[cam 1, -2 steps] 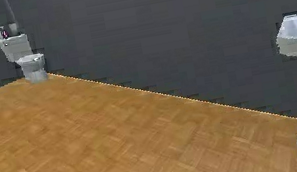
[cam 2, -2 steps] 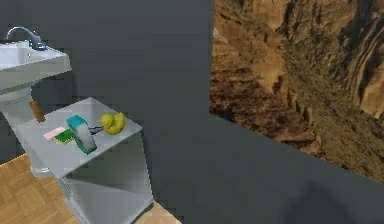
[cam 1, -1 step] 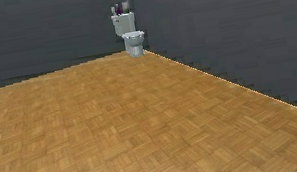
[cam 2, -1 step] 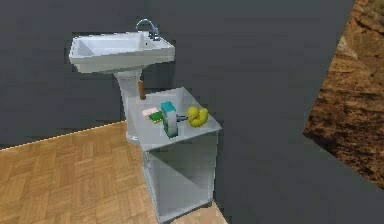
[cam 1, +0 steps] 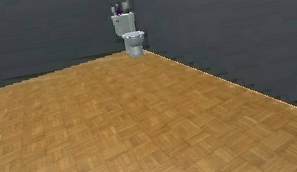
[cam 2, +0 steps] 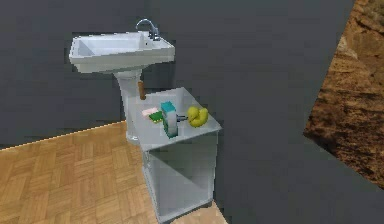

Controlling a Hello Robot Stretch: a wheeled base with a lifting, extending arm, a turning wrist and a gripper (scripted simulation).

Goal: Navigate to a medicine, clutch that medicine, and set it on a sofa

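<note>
Left to right on the white stand (cam 2: 190, 165) beside the sink (cam 2: 110, 50): a small brown bottle (cam 2: 141, 90) (we judge it the medicine), a teal box (cam 2: 168, 110), a yellow thing (cam 2: 198, 116). Approach looks nearly done — grasping and the sofa remain. We cannot tell the gripper's state.

My base stands level, going by the forward camera's straight look ahead and down. Arm lift, reach and wrist turn (gripper too) I cannot tell from here.
</note>
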